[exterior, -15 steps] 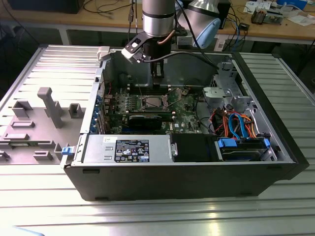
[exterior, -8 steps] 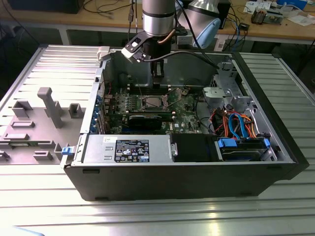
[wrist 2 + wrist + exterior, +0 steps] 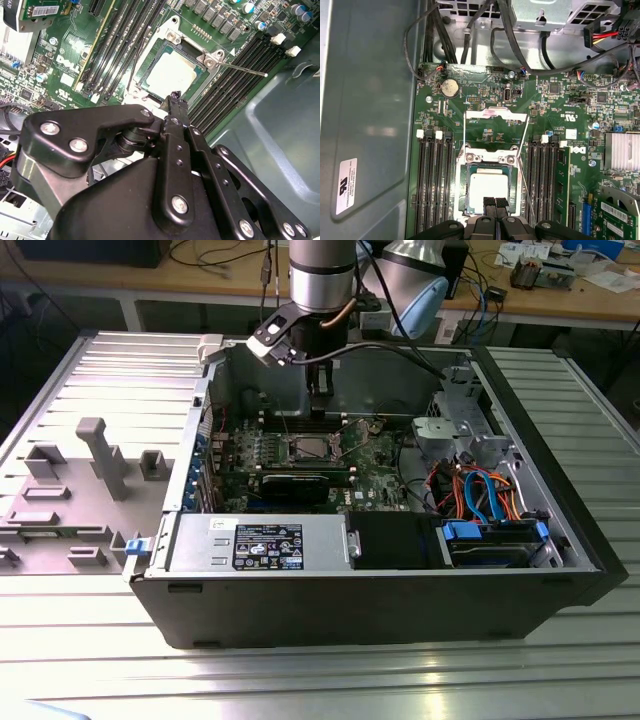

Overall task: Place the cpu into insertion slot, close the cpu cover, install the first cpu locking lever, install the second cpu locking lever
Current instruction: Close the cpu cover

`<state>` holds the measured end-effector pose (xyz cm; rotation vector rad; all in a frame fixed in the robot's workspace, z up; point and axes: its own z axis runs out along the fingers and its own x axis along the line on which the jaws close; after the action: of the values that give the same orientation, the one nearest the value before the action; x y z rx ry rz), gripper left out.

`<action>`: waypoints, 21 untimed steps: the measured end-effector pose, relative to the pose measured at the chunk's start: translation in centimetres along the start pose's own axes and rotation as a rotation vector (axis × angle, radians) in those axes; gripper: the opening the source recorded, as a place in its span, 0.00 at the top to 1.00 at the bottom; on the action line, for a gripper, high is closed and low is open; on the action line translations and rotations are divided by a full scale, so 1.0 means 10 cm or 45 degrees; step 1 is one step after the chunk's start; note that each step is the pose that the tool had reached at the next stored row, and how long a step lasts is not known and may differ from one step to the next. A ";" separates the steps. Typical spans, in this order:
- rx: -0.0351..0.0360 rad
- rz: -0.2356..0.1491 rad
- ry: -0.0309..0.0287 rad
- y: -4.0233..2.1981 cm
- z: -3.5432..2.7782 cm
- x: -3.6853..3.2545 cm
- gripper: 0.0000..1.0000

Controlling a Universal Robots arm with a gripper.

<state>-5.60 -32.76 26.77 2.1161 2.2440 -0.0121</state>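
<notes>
The gripper (image 3: 495, 204), tips pressed together, hovers over the cpu (image 3: 487, 186) in the insertion slot (image 3: 461, 196); with the cpu cover (image 3: 495, 114) open, any touch should probably stay light and level

The cpu (image 3: 487, 186) lies in the insertion slot (image 3: 461, 172) just beneath the gripper (image 3: 495, 204). The cpu cover (image 3: 495, 115) is open beyond it, with memory slots (image 3: 435, 185) on either side.

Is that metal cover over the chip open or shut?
Open. The cover is hinged back, away from the cpu, whose silvery face lies bare.
</notes>
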 end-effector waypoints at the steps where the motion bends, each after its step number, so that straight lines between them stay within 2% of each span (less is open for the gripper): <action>1: 0.0000 0.000 0.0000 0.000 -0.002 0.000 0.89; 21: 0.0000 0.000 0.0003 0.001 -0.037 -0.002 0.89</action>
<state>-5.60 -32.76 27.13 2.1162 2.2441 -0.0118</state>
